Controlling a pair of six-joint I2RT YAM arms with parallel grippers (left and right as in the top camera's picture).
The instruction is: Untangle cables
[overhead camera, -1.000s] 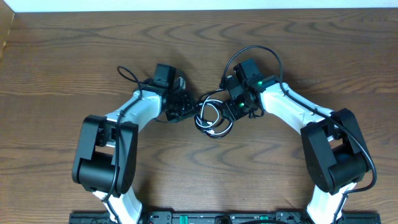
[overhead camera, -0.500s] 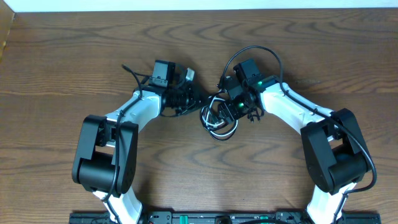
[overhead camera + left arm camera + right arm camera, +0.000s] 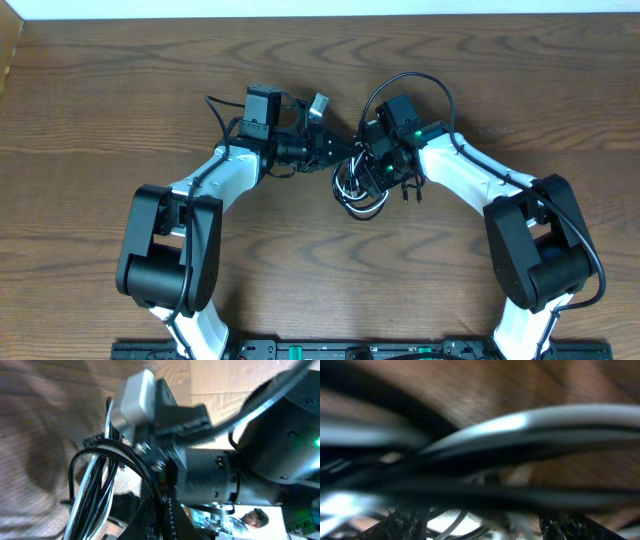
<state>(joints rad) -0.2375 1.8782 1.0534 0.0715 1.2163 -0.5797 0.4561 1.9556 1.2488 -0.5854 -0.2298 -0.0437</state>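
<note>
Teasing one strand out of the knot looks to be the step in hand. The left gripper point(image 3: 333, 151) is clamped tight on part of the cables point(image 3: 358, 195), and a pale grey part of the gripper itself stands up just beside its fingers, clear of the wooden table point(image 3: 120, 80). The rest of the bundle, black and white loops, lies on the table directly under the right gripper point(image 3: 368, 168), between the two arms.

The next move probably calls for the right gripper to pin or take a different strand, then a slow draw apart so the loops slip rather than cinch.

The right gripper's jaws are hidden beneath its own body from overhead, and its wrist camera gives only blurred cords across the lens — the jaws stand part open, but I cannot tell whether they hold anything. Which cord the left one grips is also unclear.
</note>
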